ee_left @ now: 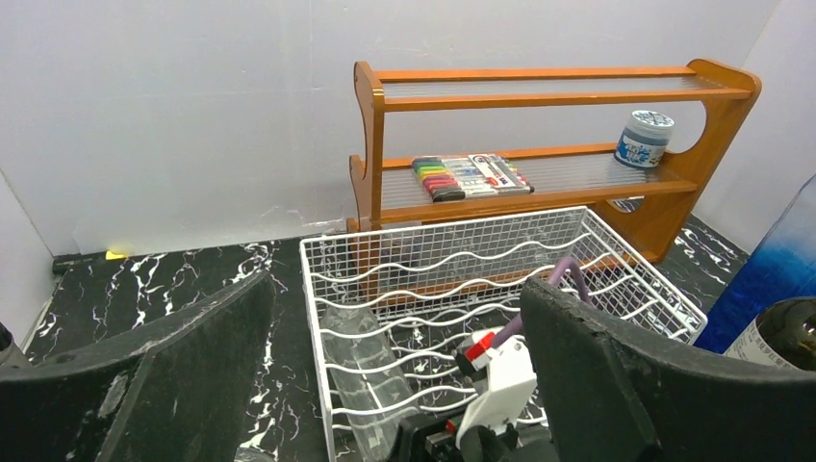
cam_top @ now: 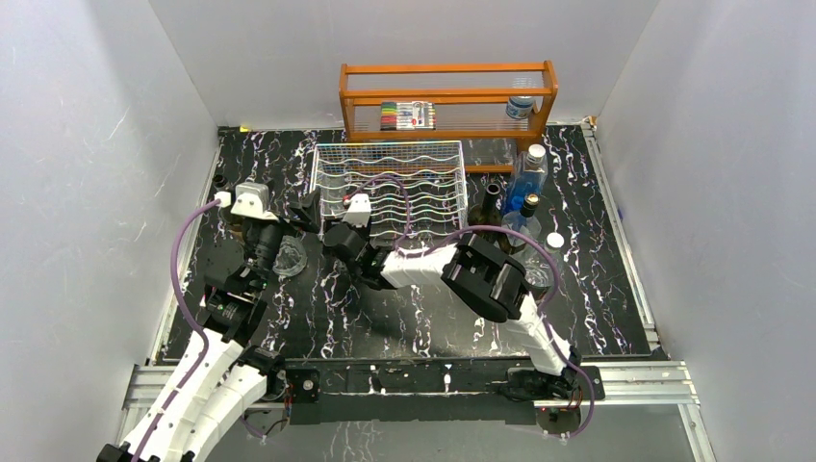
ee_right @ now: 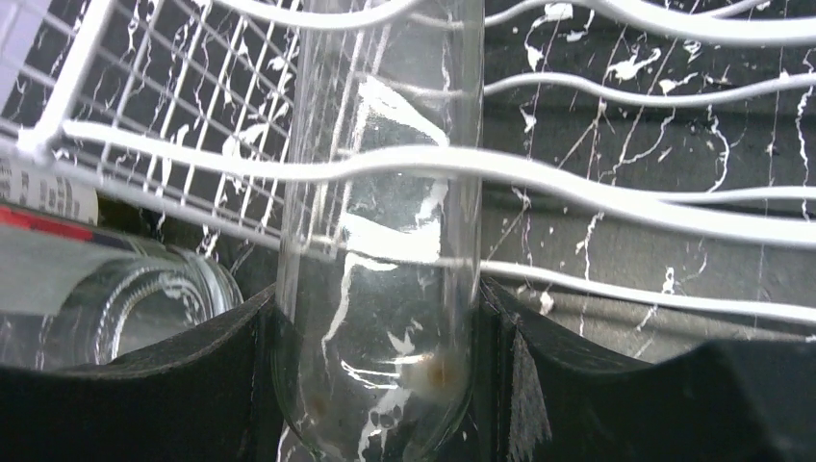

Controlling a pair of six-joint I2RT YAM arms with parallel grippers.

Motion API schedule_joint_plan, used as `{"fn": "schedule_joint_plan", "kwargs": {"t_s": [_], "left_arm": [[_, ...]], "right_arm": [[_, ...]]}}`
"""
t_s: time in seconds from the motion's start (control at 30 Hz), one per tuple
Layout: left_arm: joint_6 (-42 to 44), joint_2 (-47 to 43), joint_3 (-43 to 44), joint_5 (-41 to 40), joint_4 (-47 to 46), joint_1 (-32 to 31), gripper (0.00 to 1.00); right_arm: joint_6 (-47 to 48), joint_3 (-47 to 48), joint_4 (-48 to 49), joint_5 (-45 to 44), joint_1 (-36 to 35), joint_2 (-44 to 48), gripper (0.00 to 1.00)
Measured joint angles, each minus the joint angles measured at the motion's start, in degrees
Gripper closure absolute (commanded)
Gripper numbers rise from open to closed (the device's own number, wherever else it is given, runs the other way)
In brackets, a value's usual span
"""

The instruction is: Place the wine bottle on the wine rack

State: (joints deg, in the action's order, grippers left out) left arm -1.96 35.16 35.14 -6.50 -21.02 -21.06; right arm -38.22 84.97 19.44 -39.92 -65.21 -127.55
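The white wire wine rack (cam_top: 390, 183) stands mid-table. A clear glass wine bottle (ee_right: 385, 241) lies base-first toward me in the rack's left column, under its wavy wires (ee_right: 597, 192). My right gripper (ee_right: 375, 371) is shut on the bottle's base end, with a black finger pressed on each side; it sits at the rack's front left corner (cam_top: 339, 239). The bottle also shows in the left wrist view (ee_left: 370, 375) inside the rack (ee_left: 616, 260). My left gripper (ee_left: 395, 289) (cam_top: 300, 219) is open and empty, just left of the rack.
A second clear bottle (cam_top: 289, 258) stands on the table beside my left gripper, also in the right wrist view (ee_right: 106, 298). An orange wooden shelf (cam_top: 447, 94) with markers (cam_top: 407, 115) and a jar (cam_top: 520, 106) stands behind the rack. A blue bottle (cam_top: 529, 171) and dark bottles (cam_top: 493, 197) stand right of it.
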Motion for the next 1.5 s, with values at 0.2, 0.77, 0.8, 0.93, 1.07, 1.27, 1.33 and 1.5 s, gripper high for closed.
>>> {"fn": "schedule_joint_plan", "kwargs": {"t_s": [0.2,0.77,0.8,0.93,1.07,1.27,1.33,1.5], "left_arm": [[0.9,-0.3,-0.4,0.8,-0.3,0.0,0.02],[1.9,-0.5,-1.0,2.3,-1.3,0.0,0.02],[1.9,-0.5,-1.0,2.3,-1.3,0.0,0.02],[2.0,-0.5,-1.0,2.6,-1.3,0.0,0.02],[2.2,-0.5,-1.0,3.0,-1.3,0.0,0.02],[3.5,-0.1,-1.0,4.4,-0.7,0.0,0.02],[3.7,0.1,-1.0,4.7,-0.5,0.0,0.02],[4.4,0.1,-1.0,5.4,-0.1,0.0,0.02]], "right_arm": [[-1.6,3.9,-1.9,-1.7,0.9,-2.3,1.00],[-7.2,9.3,-5.4,-0.4,2.9,-5.2,0.70],[-7.3,9.5,-5.6,-0.3,2.9,-5.3,0.65],[-8.0,10.2,-5.6,0.1,2.9,-5.9,0.55],[-8.9,10.2,-5.7,1.5,2.9,-6.0,0.40],[-11.3,10.2,-5.9,3.3,3.3,-6.0,0.20],[-11.5,10.1,-5.1,3.8,3.4,-6.0,0.14],[-11.7,7.4,-0.3,6.3,4.0,-5.1,0.07]]}}
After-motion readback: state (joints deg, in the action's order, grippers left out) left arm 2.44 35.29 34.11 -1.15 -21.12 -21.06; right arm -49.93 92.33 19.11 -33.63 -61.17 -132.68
